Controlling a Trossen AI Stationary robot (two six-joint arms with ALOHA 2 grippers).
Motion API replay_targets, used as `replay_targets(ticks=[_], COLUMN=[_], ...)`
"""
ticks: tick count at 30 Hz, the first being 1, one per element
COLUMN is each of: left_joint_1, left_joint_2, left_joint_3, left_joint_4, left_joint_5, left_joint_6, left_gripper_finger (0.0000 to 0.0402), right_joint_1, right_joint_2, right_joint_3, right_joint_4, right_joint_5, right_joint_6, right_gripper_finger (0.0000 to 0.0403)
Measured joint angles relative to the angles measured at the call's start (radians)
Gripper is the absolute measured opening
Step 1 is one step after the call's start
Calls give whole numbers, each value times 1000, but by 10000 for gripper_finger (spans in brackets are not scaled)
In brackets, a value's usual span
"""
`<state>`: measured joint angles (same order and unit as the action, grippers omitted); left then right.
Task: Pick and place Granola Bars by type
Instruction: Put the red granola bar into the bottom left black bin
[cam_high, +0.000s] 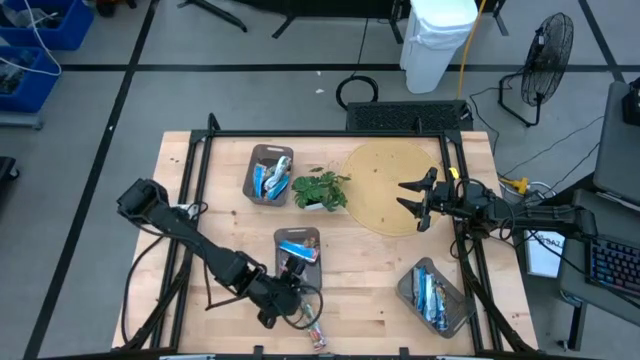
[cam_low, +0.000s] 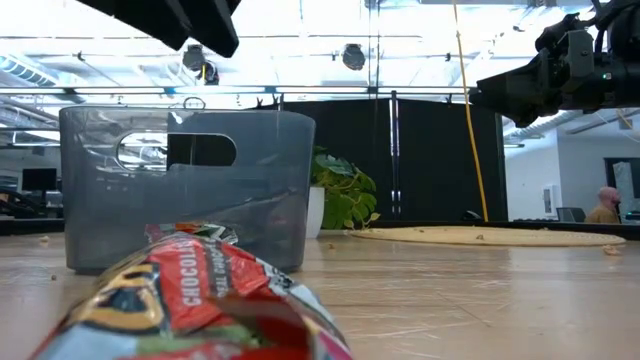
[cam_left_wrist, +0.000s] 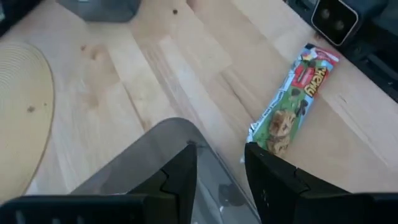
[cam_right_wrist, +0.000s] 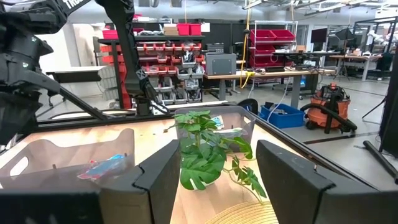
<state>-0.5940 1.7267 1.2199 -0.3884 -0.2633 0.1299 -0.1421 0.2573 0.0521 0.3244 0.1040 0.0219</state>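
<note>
A granola bar (cam_left_wrist: 291, 106) in a green and red wrapper lies flat on the wooden table near its front edge (cam_high: 316, 336); it fills the foreground of the low view (cam_low: 190, 300). My left gripper (cam_high: 295, 276) hangs open above the near end of the middle grey tray (cam_high: 298, 248), with only the tray's rim (cam_left_wrist: 186, 140) below its fingers (cam_left_wrist: 217, 180). That tray holds a blue bar (cam_right_wrist: 102, 167). My right gripper (cam_high: 414, 197) waits open over the round mat (cam_high: 385, 180), its fingers (cam_right_wrist: 214, 180) apart.
A far-left tray (cam_high: 270, 173) holds blue bars, and a tray at the near right (cam_high: 432, 295) holds several more. A small leafy plant (cam_high: 320, 190) stands between the far tray and the mat. Bare wood lies between the middle and right trays.
</note>
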Motion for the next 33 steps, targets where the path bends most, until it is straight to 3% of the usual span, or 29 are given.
replay_targets(ticks=[10,14,19,27,30,33], left_joint_1=[-41,-31,-6,-4,-11,-23], left_joint_2=[30,115,259,334,335,333], left_joint_3=[121,210,323,395,395,395], left_joint_4=[-75,-216,-416,-416,-418,-431], left_joint_5=[-88,-97,-58,60,15,-133], left_joint_6=[54,74,89,85,78,107], left_gripper_finger=[140,140,140,140,140,140], right_joint_1=[0,0,0,0,0,0], right_joint_2=[0,0,1,2,2,2], right_joint_3=[0,0,0,0,0,0], right_joint_4=[0,0,2,1,0,0], right_joint_5=[0,0,0,0,0,0], right_joint_6=[0,0,0,0,0,0], right_gripper_finger=[201,201,201,201,201,201])
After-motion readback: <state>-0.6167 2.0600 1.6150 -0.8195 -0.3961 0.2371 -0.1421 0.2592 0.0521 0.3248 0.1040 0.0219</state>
